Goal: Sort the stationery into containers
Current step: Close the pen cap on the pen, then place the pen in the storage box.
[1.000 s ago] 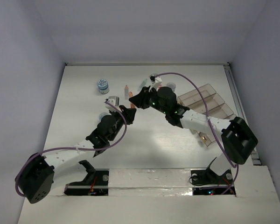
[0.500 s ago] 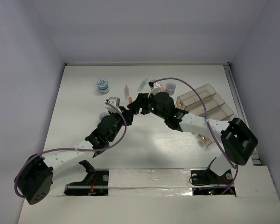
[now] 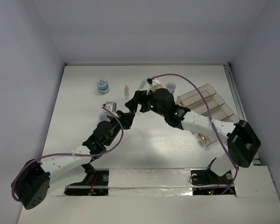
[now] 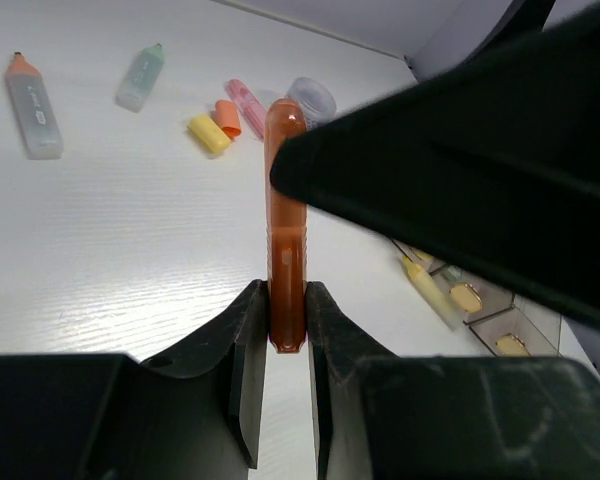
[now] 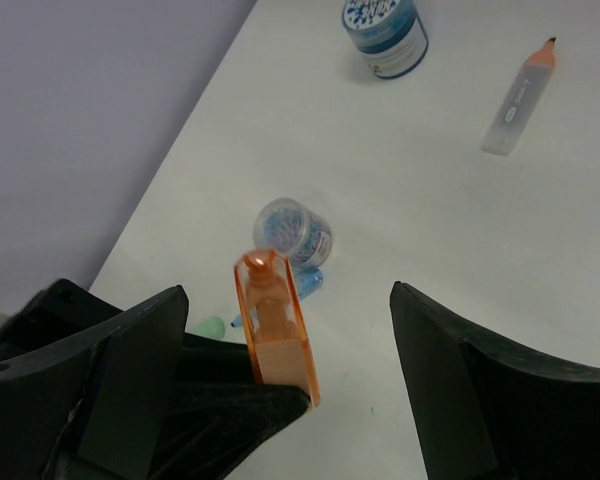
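Note:
My left gripper (image 4: 287, 300) is shut on the lower end of an orange pen (image 4: 286, 230), which stands up from between its fingers. My right gripper (image 5: 288, 300) is open wide, one finger on each side of that orange pen (image 5: 272, 330), touching neither side. From above, the left gripper (image 3: 126, 115) and the right gripper (image 3: 134, 100) meet mid-table. The smoky organiser tray (image 3: 210, 88) sits at the right. A few small items lie in its compartments (image 4: 500, 320).
On the table lie a blue-white tub (image 3: 102, 86), a clear pen with an orange tip (image 3: 126, 90), a green pen (image 4: 140, 77), yellow (image 4: 208, 133) and orange erasers (image 4: 227, 117), a pink pen (image 4: 245, 97) and a purple tub (image 3: 171, 87). A clear tub of clips (image 5: 293, 235) and a blue pen (image 5: 310, 285) lie to the left of the grippers.
The right gripper's jaws have spread wide apart around the orange pen. The left gripper has stayed shut on the pen, and its arm has shifted slightly.

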`<state>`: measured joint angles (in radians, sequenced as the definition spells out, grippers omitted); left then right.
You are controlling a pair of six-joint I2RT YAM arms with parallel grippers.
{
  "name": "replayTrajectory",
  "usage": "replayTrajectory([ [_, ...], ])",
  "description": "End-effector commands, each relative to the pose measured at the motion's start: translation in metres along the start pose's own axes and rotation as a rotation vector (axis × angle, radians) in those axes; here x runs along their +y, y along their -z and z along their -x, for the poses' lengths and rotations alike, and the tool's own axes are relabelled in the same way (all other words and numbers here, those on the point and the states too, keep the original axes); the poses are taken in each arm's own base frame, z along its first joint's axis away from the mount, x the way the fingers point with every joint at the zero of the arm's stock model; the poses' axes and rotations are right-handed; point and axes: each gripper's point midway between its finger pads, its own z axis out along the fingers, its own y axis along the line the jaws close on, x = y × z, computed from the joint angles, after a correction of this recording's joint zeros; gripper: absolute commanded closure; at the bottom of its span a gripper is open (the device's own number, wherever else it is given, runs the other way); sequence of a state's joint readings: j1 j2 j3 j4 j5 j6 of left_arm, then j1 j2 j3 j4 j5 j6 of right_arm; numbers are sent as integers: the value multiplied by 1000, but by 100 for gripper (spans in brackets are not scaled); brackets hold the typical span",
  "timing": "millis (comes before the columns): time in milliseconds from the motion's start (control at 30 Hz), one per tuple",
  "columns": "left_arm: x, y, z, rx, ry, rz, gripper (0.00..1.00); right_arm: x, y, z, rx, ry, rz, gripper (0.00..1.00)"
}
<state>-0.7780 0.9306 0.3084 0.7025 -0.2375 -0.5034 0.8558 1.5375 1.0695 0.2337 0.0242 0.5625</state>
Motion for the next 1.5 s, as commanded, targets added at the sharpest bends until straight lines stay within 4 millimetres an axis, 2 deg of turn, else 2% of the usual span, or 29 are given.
replayTrajectory([
  [0, -18, 3, 9, -33, 34, -83, 100, 24, 4, 47, -96, 26, 48, 12],
  [167, -20, 4, 5, -22, 38, -102, 100, 25, -7, 43, -71, 35, 48, 24],
  [333, -20, 5, 8, -32, 37, -100, 100, 19, -15, 31, -34, 36, 35, 29],
  [400, -20, 4, 9, -35, 38, -101, 100, 21, -14, 26, -14, 35, 54, 33],
  [500, -22, 3, 11, -41, 40, -103, 100, 17, -13, 20, 0, 35, 45, 34],
  [567, -22, 3, 11, -42, 39, -103, 100, 15, -12, 17, 4, 35, 43, 49],
  [600, -22, 2, 11, -42, 39, -103, 100, 14, -12, 15, 8, 33, 40, 51],
  [733, -24, 1, 12, -43, 42, -108, 100, 11, -11, 12, 9, 30, 36, 72],
  [867, -24, 2, 14, -50, 45, -105, 100, 8, -11, 7, 24, 38, 30, 83],
  [967, -25, 2, 21, -63, 53, -98, 100, 3, -9, -2, 40, 39, 25, 90],
  [1200, -48, 3, 64, -147, 94, -130, 100, -1, -1, -24, 72, 22, 59, 100],
  [1467, -58, -1, 90, -212, 83, -125, 100, 9, 8, -56, 114, 21, 76, 100],
])
